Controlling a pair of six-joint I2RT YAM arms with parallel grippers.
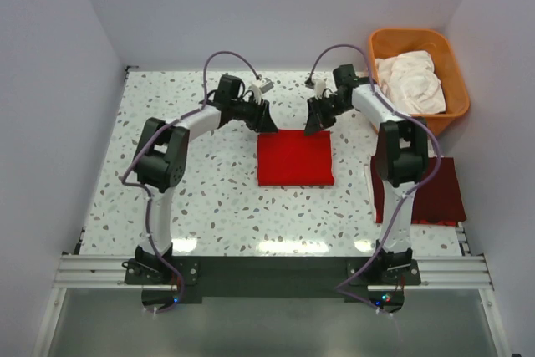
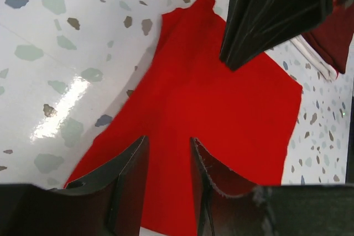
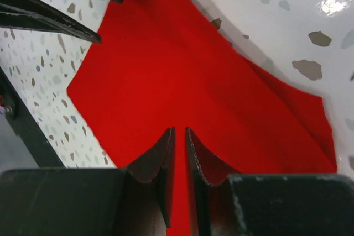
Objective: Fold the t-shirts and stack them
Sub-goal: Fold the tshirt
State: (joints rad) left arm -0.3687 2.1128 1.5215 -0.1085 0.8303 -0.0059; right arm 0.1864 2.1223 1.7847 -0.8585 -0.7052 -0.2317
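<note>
— What is in your containers?

— You have one, an orange basket (image 1: 456,94) at the far right corner of the table (image 1: 209,206). White garments (image 1: 410,79) lie crumpled in it, heaped up to about the rim.

— Where is the shirt you are working on?

— Your red t-shirt (image 1: 294,157) lies flat at the middle of the table, folded into a near square. A dark red shirt (image 1: 435,194) lies apart from it at the right edge, also folded, with your right arm standing partly in front of it.

— How do your grippers stand to the red one?

— Both are at its far edge. Your left gripper (image 1: 266,119) is over the far left corner and your right gripper (image 1: 318,123) over the far right corner, and they point toward each other.

— And the left one's hold?

— On the left wrist camera its fingers (image 2: 133,161) stand a little apart. Red cloth shows flat through the gap, so it is released.

— The right one?

— On the right wrist camera your right fingers (image 3: 157,161) are drawn almost together, with only a thin slit between them and red cloth showing below it. No fabric is caught there.
</note>
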